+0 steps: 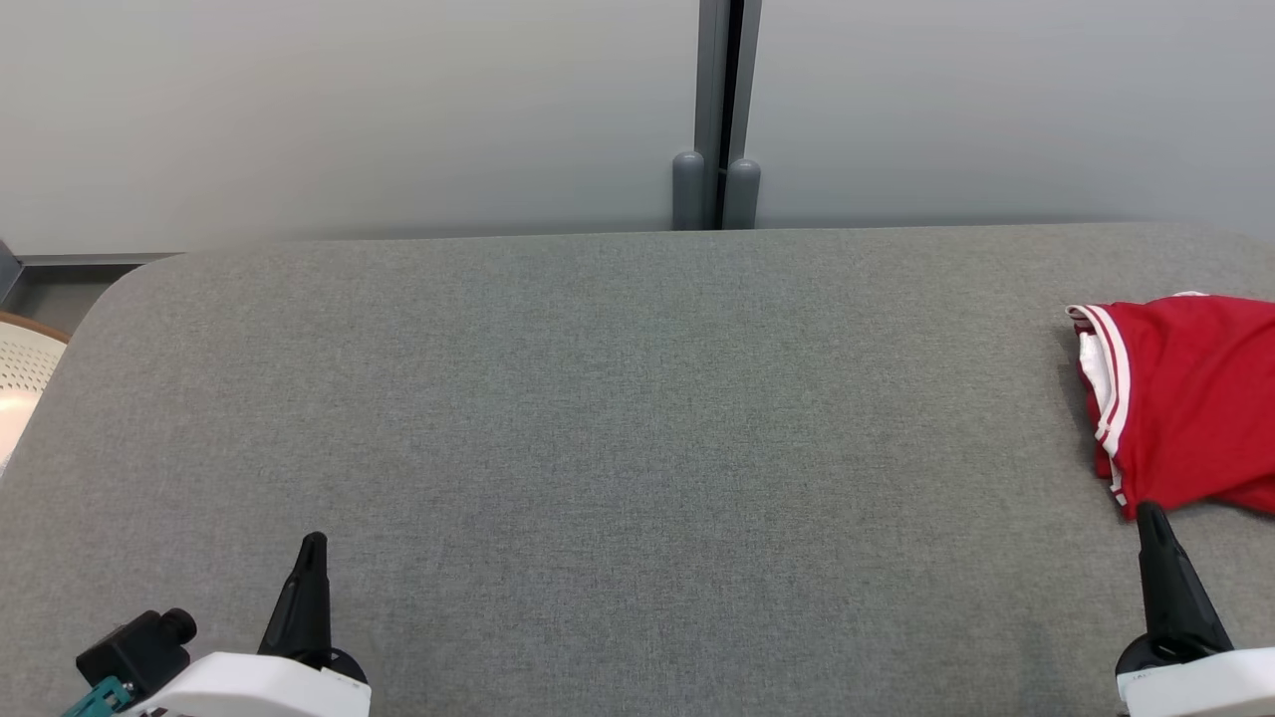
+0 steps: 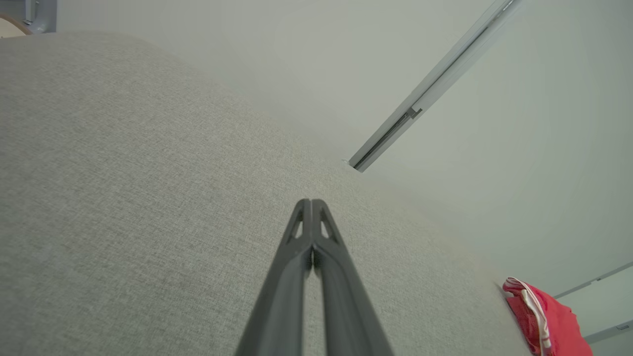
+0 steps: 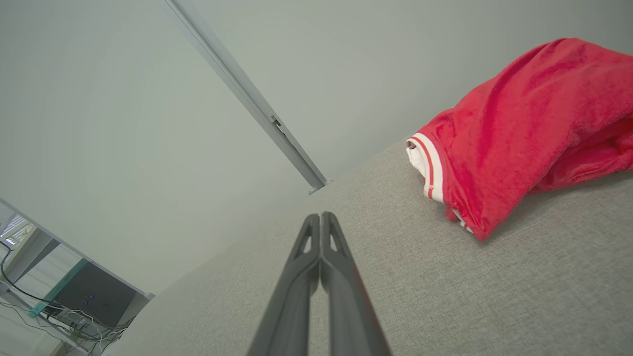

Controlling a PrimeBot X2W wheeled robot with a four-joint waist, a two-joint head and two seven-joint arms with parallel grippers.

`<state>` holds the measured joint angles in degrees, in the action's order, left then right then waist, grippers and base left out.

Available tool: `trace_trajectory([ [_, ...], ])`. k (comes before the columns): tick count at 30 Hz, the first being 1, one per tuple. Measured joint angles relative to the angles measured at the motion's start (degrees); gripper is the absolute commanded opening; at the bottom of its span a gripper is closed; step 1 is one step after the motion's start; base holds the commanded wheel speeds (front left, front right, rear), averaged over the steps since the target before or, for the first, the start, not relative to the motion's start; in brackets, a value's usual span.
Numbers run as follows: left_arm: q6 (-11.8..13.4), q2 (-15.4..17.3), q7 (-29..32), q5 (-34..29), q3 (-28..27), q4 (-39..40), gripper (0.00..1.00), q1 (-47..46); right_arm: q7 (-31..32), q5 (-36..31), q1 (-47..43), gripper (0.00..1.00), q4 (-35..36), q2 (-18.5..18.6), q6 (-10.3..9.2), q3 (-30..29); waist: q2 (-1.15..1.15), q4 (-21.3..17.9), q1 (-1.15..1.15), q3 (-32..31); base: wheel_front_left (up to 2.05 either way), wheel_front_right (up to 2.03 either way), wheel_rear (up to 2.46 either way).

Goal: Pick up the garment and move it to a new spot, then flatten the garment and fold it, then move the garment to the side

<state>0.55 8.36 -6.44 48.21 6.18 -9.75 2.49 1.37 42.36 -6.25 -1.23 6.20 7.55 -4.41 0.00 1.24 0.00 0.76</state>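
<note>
The garment is red with white-and-red striped trim, lying bunched at the right edge of the grey table; part of it runs off the head view. It also shows at the lower right of the left wrist view as the garment, and large at the upper right of the right wrist view as the garment. My right gripper is shut, its tip just in front of the garment's near corner, holding nothing. My left gripper is shut and empty at the near left. Both pairs of fingers press together: left gripper, right gripper.
A pale wall with a grey vertical post stands behind the table. A round perforated pale object sits off the table's left edge. A dark box with cables stands beyond the table in the right wrist view.
</note>
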Motion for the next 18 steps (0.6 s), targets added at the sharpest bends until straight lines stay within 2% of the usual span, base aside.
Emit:
trace_trajectory([
  [18, -2.0, -1.3, 3.2, 11.8, -3.0, -1.0, 0.00, -1.9, 1.1, 13.2, 3.1, 0.00, -3.4, -0.6, 0.00, -0.2, 0.00, -0.2, 0.00, -0.1, 0.00, 0.00, 0.00],
])
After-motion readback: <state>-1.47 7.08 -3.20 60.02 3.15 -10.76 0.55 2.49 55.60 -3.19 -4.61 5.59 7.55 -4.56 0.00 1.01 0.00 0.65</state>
